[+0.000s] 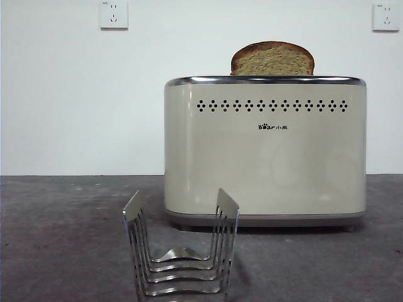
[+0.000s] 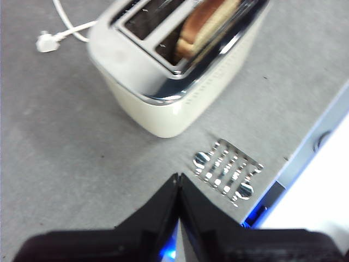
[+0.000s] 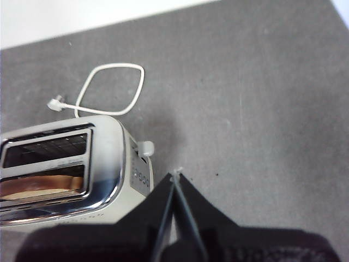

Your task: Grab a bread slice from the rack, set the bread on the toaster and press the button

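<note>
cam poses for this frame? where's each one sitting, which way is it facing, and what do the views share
Front: low, at about table height, looking level across at the rack and, behind it, the toaster holding the slice of bread; no robot part visible.
Left wrist: above, looking down on toaster, bread and rack; left gripper shut.
Right wrist: above the toaster's button end; right gripper shut, power cord beyond.
Shared: toaster and bread in all three; rack in front and left wrist.

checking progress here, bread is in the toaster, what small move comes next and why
Probably bring the right gripper down onto the lever: the slice of bread already stands in a slot of the toaster, the rack is bare, and that lever sits nearest.
</note>
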Controlling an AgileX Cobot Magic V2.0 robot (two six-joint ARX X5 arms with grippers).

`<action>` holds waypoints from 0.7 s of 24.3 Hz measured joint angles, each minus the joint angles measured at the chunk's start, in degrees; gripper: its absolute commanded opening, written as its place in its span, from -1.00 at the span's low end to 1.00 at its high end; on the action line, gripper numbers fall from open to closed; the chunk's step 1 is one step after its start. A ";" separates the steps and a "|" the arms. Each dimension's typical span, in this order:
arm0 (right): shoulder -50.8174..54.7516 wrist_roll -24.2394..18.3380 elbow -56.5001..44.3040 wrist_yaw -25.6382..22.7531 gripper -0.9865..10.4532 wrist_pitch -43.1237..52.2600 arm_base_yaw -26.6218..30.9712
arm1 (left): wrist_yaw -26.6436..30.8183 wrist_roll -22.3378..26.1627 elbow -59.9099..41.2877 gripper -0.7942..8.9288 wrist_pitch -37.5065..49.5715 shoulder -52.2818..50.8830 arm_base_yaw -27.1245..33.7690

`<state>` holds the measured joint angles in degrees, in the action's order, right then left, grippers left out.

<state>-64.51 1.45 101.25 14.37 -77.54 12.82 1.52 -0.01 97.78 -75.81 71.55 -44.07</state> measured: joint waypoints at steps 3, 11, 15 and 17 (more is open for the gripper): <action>-3.34 0.00 0.02 -0.04 -0.83 0.00 0.00 | 0.00 0.00 0.00 -0.84 0.02 -1.66 0.44; -16.66 0.00 0.00 -0.48 -0.83 0.57 -0.02 | 0.04 1.73 -17.18 -0.84 10.10 -17.09 14.23; -21.92 0.00 0.00 -0.46 -0.83 5.77 0.00 | 0.04 9.79 -43.04 -0.84 42.82 -33.99 25.55; -23.82 0.00 0.00 -0.48 -0.83 9.31 0.00 | 0.04 11.43 -56.63 -0.84 58.75 -42.25 30.16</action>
<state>-88.33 1.45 101.25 13.89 -68.23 12.82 1.56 11.42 41.15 -17.06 29.30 -13.91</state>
